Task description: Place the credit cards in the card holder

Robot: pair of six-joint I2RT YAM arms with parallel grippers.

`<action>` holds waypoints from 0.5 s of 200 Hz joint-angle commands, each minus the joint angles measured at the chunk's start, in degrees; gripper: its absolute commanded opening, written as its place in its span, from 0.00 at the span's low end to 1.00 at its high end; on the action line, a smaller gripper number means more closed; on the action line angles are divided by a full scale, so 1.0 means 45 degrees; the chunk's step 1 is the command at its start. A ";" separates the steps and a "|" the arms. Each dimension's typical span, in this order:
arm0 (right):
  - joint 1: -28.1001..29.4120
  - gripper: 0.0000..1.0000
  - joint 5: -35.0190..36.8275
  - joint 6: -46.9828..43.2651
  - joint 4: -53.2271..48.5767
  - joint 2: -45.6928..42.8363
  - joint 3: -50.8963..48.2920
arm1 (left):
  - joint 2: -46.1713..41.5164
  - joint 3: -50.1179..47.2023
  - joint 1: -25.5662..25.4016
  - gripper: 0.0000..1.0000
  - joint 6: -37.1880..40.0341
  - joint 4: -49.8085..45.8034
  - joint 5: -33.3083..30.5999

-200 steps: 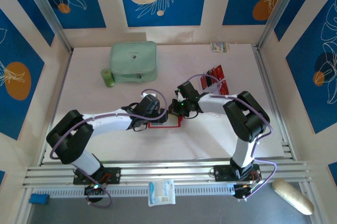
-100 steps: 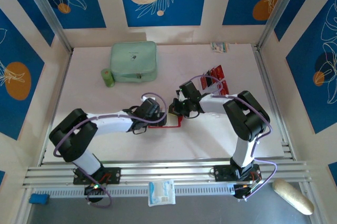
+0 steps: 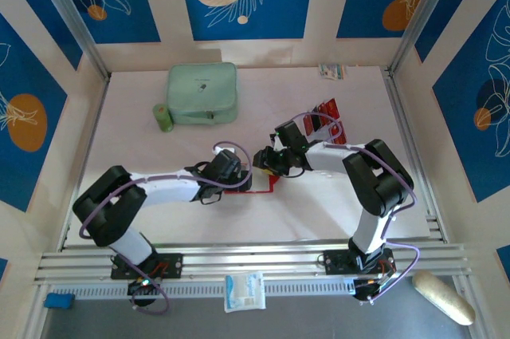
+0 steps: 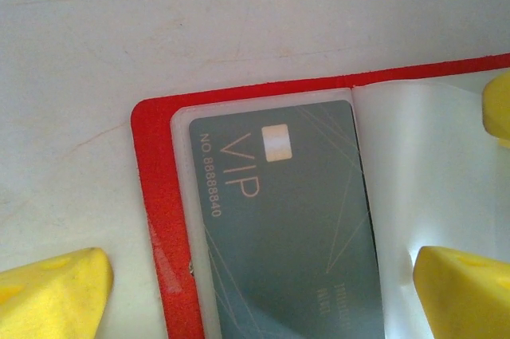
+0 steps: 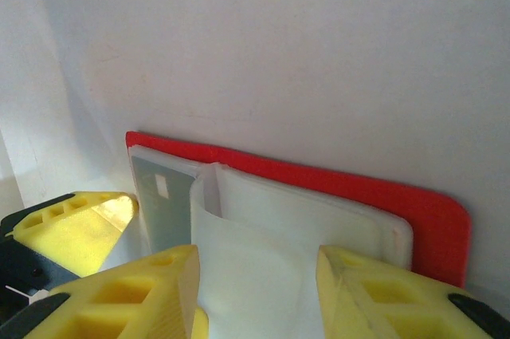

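On the white table point(image 3: 271, 219), the mint-green case point(image 3: 202, 93) sits at the far side, well apart from the 2 arms meeting near the middle. The left gripper point(image 4: 255, 299) is spread wide and grips nothing, its 2 yellow fingers straddling a clear sleeve. The right gripper point(image 5: 255, 291) stands partly open with a loose sleeve leaf point(image 5: 255, 267) between its fingers; whether they touch it I cannot tell. Under both lies the card holder point(image 3: 269, 186), open flat, red border showing. Red credit cards point(image 3: 328, 108) rest farther back and right of it. 1 grey VIP card point(image 4: 287, 227) sits inside the holder's left sleeve.
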 commanded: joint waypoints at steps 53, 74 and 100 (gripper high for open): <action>-0.0078 0.44 -0.0865 0.0253 0.0303 0.0347 -0.0023 | -0.0520 -0.0423 -0.0087 0.97 -0.0210 -0.0575 -0.0377; -0.0038 0.44 -0.1193 0.0392 0.0419 0.0112 0.0067 | -0.0694 -0.0384 -0.0096 0.97 -0.0180 -0.0649 -0.0392; 0.0108 0.44 -0.1440 0.0553 0.0335 -0.0226 0.0279 | -0.1049 -0.0360 -0.0096 0.97 -0.0136 -0.0746 -0.0468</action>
